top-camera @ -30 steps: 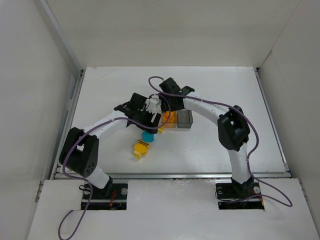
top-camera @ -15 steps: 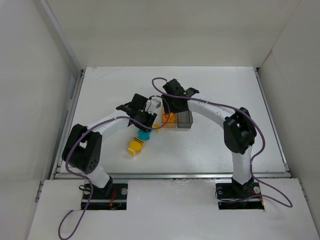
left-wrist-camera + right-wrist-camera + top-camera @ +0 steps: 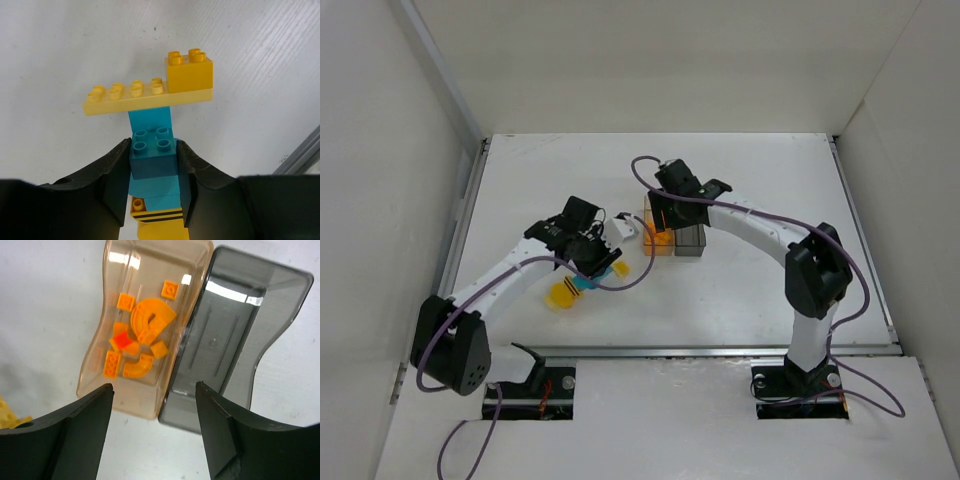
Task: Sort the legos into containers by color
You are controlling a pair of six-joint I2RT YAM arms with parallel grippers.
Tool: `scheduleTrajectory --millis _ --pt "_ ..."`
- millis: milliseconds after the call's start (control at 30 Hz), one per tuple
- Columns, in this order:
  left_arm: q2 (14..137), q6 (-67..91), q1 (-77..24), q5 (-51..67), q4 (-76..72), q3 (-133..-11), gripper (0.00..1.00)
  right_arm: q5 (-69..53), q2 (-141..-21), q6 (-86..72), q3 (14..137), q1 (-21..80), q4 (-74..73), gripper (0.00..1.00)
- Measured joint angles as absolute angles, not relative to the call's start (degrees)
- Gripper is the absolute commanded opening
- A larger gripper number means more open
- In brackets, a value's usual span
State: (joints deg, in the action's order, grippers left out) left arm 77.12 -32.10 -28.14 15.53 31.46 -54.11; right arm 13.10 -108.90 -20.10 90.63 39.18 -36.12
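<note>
The left gripper is clamping a teal brick that is sitting in a cluster with a yellow plate, left of the amber box. The right gripper is hanging open over that box, which is holding orange pieces, and the grey box touching it.

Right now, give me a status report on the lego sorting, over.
Left pincer shut on teal brick. Right pincer open over amber box, orange pieces inside, and empty grey box. Snag: yellow plate looks joined to the teal brick.
</note>
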Motion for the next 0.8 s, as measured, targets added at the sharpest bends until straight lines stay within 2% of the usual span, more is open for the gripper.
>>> scheduleTrajectory --millis 133,300,367,533,633,800 --pt "71.1 -34.3 -28.1 16.4 32.6 -54.4 0.0 7.8 -103.2 -18.0 86.0 38.1 -35.1 0.77" --pt "63.6 -34.9 -28.1 17.9 31.3 -55.4 0.0 -11.6 -93.7 -12.7 83.1 33.3 -32.5 0.91" --pt "60.1 -35.1 -28.1 18.6 29.7 -55.4 0.0 -20.2 -91.4 -11.1 83.1 31.9 -30.9 1.0" --pt "53.5 -36.0 -28.4 19.7 24.5 -55.4 0.0 -35.4 -90.0 -9.0 83.1 32.6 -27.8 0.98" --pt "52.4 -36.5 -28.8 20.1 22.3 -55.4 0.0 -39.6 -90.3 -8.8 83.1 33.5 -27.6 0.91" --pt "52.8 -36.7 -29.3 20.4 21.8 -55.4 0.0 -43.7 -92.0 -9.1 83.9 34.9 -25.9 0.9"
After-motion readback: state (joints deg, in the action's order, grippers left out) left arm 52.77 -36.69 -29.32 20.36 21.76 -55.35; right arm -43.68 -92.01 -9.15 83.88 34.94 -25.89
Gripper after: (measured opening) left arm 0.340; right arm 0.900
